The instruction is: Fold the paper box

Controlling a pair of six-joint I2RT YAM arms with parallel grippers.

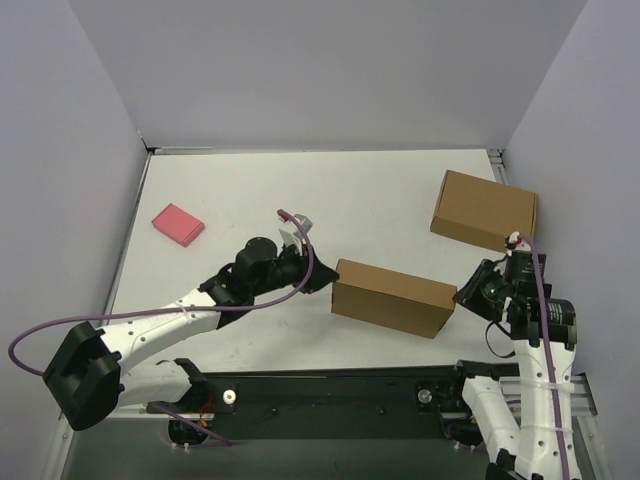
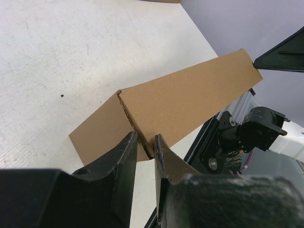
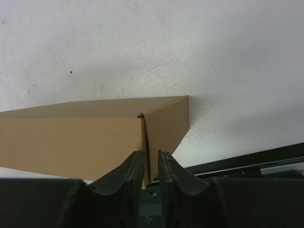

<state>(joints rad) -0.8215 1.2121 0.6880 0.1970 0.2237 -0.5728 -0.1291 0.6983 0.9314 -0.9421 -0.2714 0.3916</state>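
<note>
The paper box (image 1: 390, 297) lies as a closed brown oblong in the middle of the table, also seen in the left wrist view (image 2: 190, 102) and the right wrist view (image 3: 71, 142). My left gripper (image 1: 325, 279) is at the box's left end. There its jaws (image 2: 145, 136) stand narrow, shut on the corner edge of the end wall. My right gripper (image 1: 463, 293) is at the right end. Its jaws (image 3: 151, 153) straddle the vertical seam there, very close together, with a sliver of gap beside the cardboard.
A second brown cardboard box (image 1: 485, 208) stands at the back right, near the right arm. A small pink flat block (image 1: 178, 224) lies at the left. The black base rail (image 1: 330, 390) runs along the near edge, just in front of the paper box.
</note>
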